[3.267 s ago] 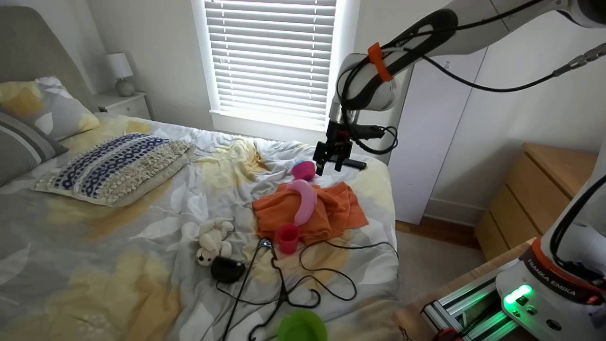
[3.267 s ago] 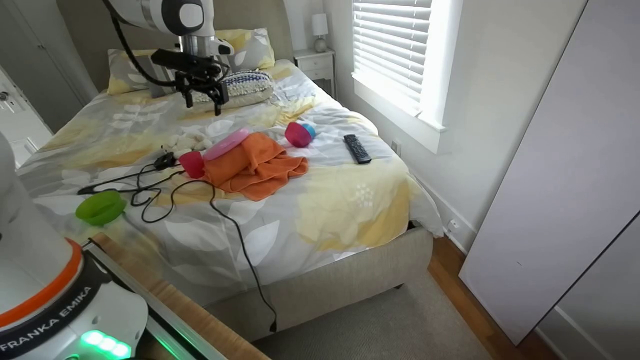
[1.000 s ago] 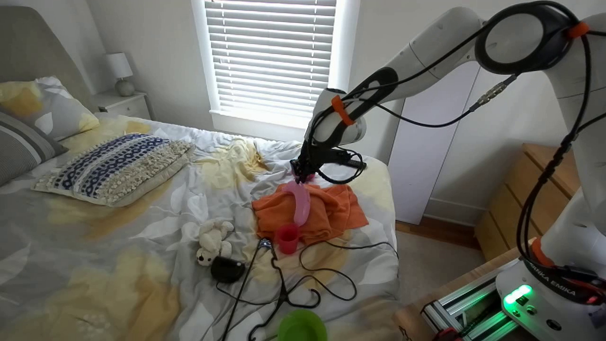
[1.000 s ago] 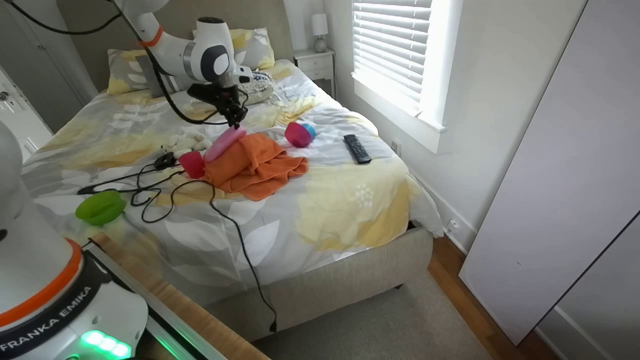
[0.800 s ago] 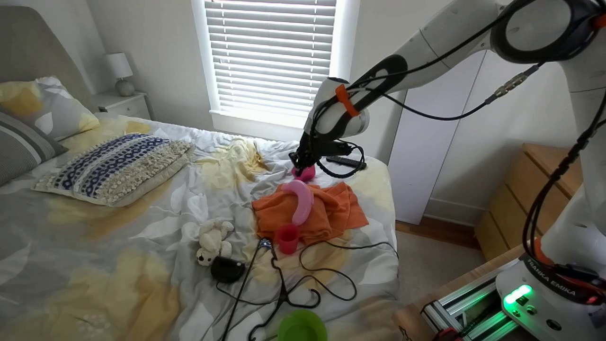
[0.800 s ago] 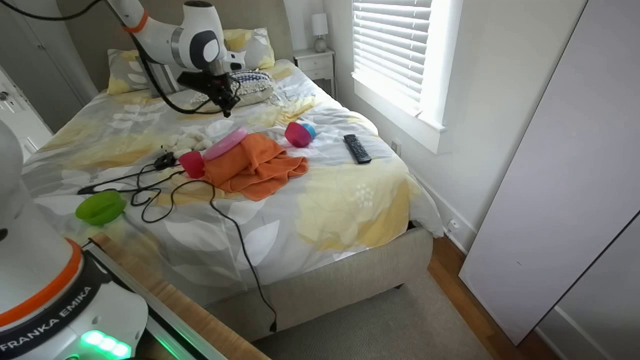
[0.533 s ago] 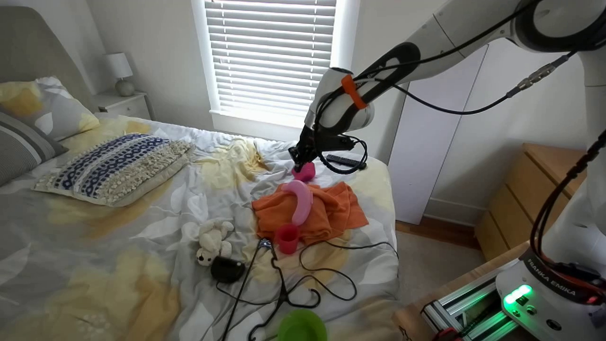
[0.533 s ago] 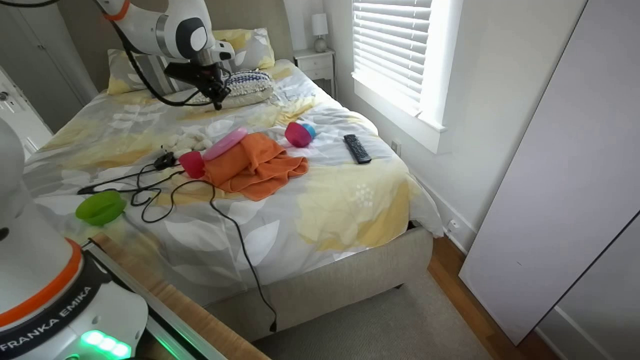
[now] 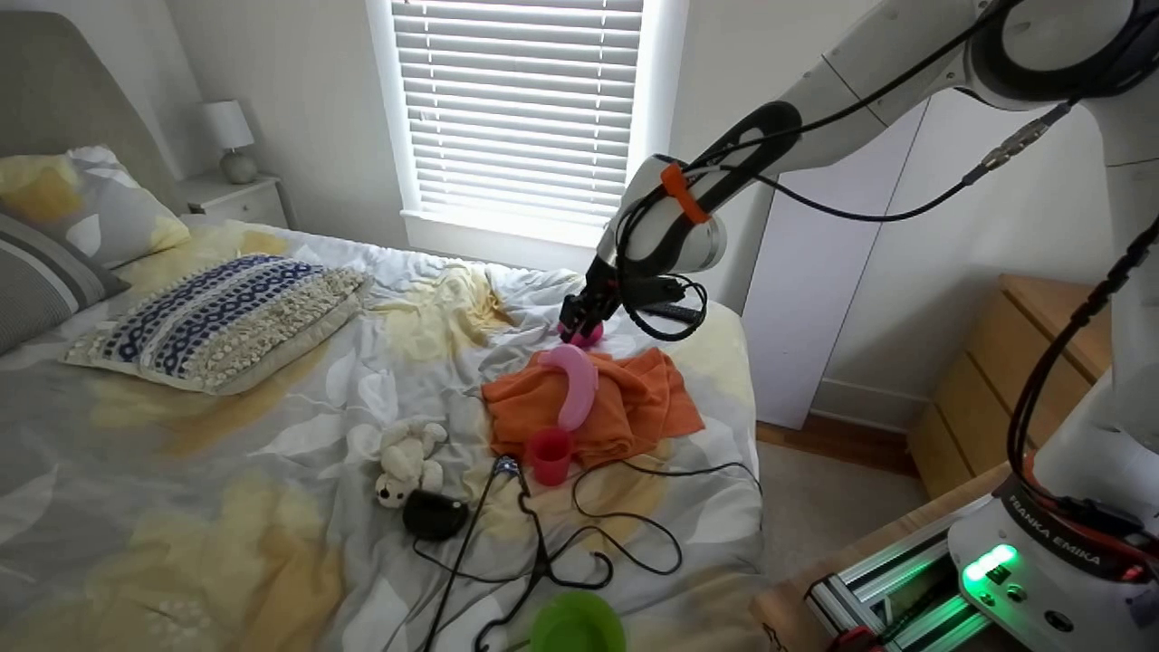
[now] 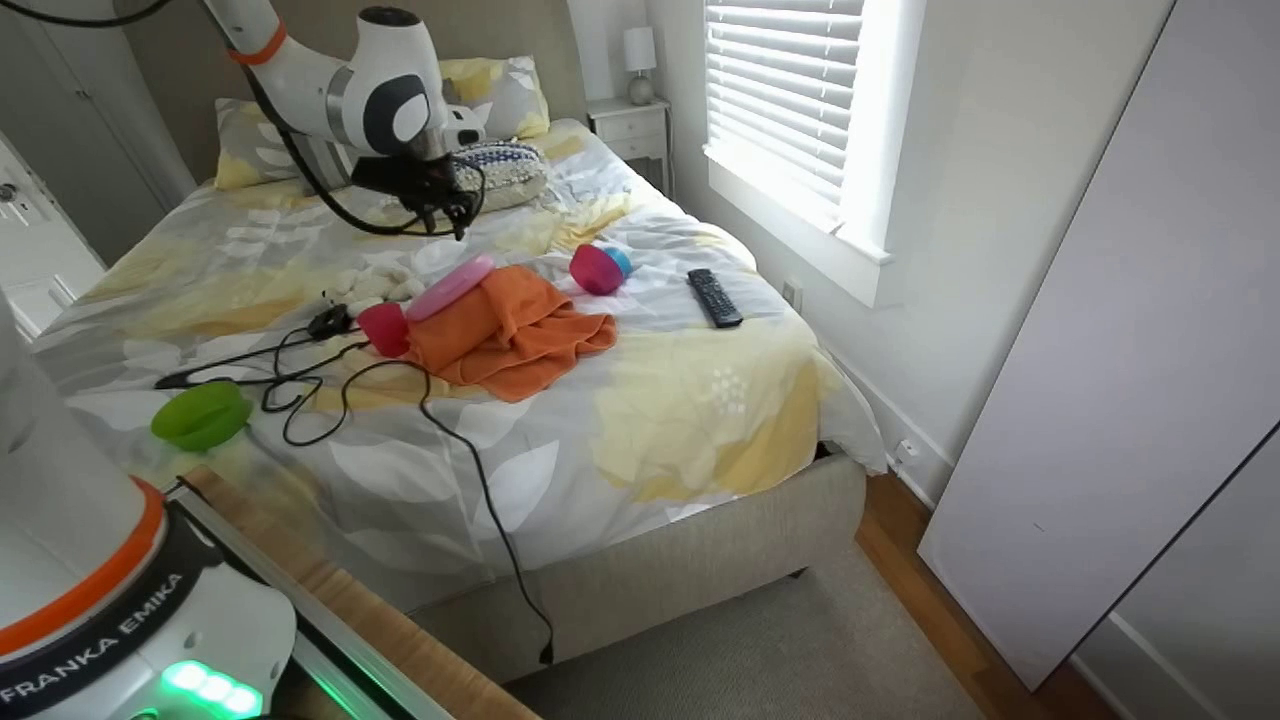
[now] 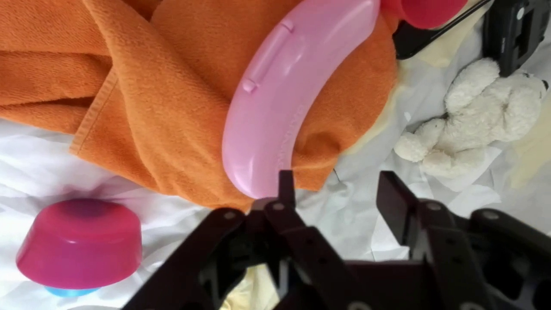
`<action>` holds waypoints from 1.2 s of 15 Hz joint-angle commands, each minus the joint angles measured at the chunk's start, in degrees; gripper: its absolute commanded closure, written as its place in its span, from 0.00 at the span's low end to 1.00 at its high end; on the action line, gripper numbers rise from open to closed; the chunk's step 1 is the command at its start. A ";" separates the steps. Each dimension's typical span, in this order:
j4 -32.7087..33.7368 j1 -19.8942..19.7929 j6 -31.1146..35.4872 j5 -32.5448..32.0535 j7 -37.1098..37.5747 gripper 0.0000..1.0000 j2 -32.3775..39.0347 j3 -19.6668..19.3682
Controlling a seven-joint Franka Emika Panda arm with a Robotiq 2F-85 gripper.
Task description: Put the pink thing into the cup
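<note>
The pink thing, a banana-shaped light pink case (image 9: 579, 389) (image 10: 455, 287) (image 11: 280, 103), lies on an orange towel (image 9: 643, 389) (image 11: 172, 107). A red cup (image 9: 550, 460) (image 10: 383, 328) stands at its far end from my gripper; in the wrist view the cup (image 11: 430, 10) is cut by the top edge. My gripper (image 11: 337, 185) is open with nothing between its fingers. It is tilted and above the near end of the pink case in both exterior views (image 9: 569, 335) (image 10: 445, 228). In the wrist view one finger (image 11: 286, 189) overlaps the case's near end.
A magenta bowl-like cup (image 11: 82, 245) (image 10: 596, 270) with a blue part lies beside the towel, partly behind my gripper in an exterior view (image 9: 590, 336). A white plush toy (image 11: 478, 116), black hanger (image 9: 541, 552), cable, remote (image 10: 714, 298) and green bowl (image 9: 578, 625) are around.
From near the case's end one second ago, my gripper rose, then came down slightly since half a second ago. The case is shifted slightly compared with about three seconds ago.
</note>
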 commanded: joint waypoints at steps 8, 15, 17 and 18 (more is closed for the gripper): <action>4.25 -20.41 0.99 2.54 -20.91 0.00 13.79 15.33; 10.23 -23.48 -1.09 -0.04 -25.10 0.00 22.37 20.10; 11.58 -24.01 -3.04 -0.52 -25.71 0.00 24.43 21.20; 12.21 -24.01 -4.09 -0.64 -25.86 0.00 25.24 21.44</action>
